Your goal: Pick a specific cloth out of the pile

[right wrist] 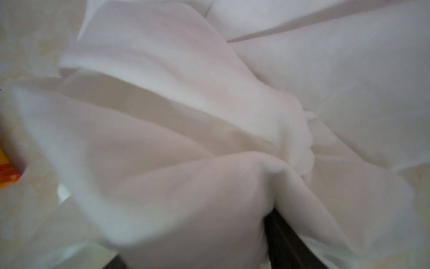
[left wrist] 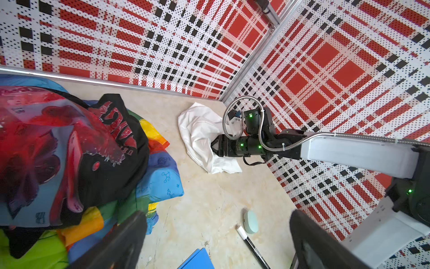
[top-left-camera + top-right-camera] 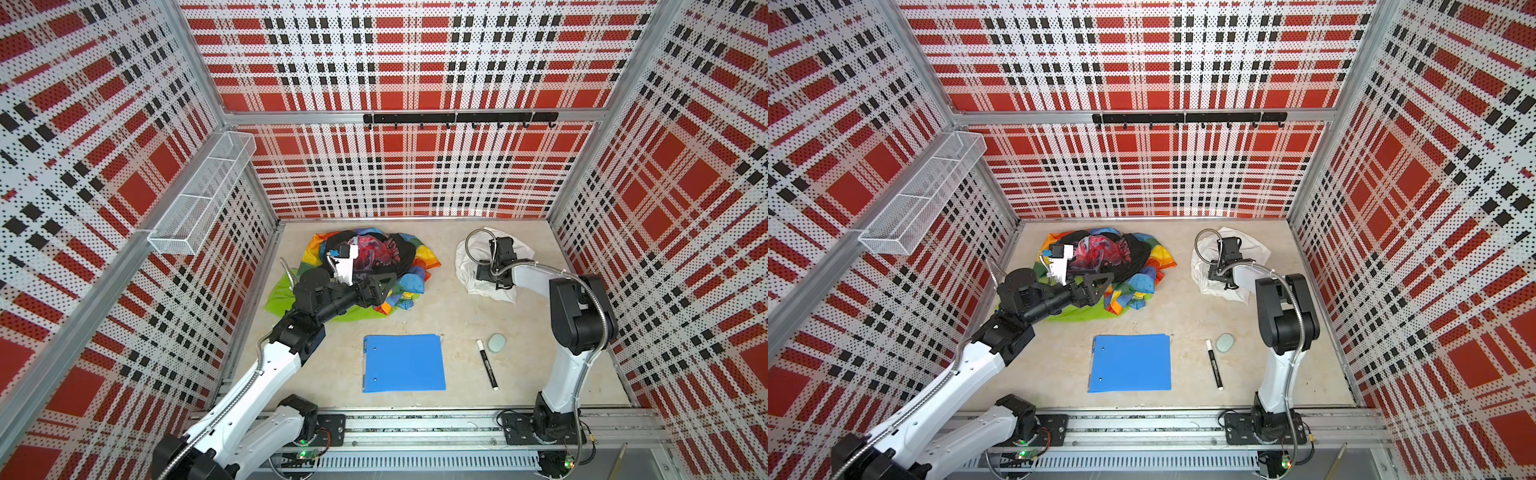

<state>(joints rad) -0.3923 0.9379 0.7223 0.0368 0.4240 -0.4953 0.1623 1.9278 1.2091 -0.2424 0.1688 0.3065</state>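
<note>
Closest of all, a grey metal rail (image 3: 415,430) runs along the near edge of the beige mottled desk (image 3: 457,324) and carries both arm bases. Just beyond it, by the middle of that near edge, lies a flat blue plastic folder (image 3: 403,363). To its right a black marker pen with a white cap (image 3: 487,365) lies just beside a small pale green oval object (image 3: 496,343). Toward the far left corner sits the pile (image 3: 419,266): a black garment with red print (image 3: 374,249) on top, a rainbow patchwork cloth (image 3: 417,278) spreading beneath it, and a lime green cloth (image 3: 282,295) showing on the side toward the left edge. The left pincer (image 3: 384,286) hangs over the pile's near side, jaws wide apart with nothing between them. Well apart from the pile, by the far right corner, the large plain white wrinkled fabric garment (image 3: 467,257) lies crumpled on the desk. The right pincer (image 2: 213,149) is pushed into its folds. In the right wrist view white fabric drapes over one dark finger (image 1: 283,235), so I cannot tell whether the jaws are clamped on the garment or only standing in it.
</note>
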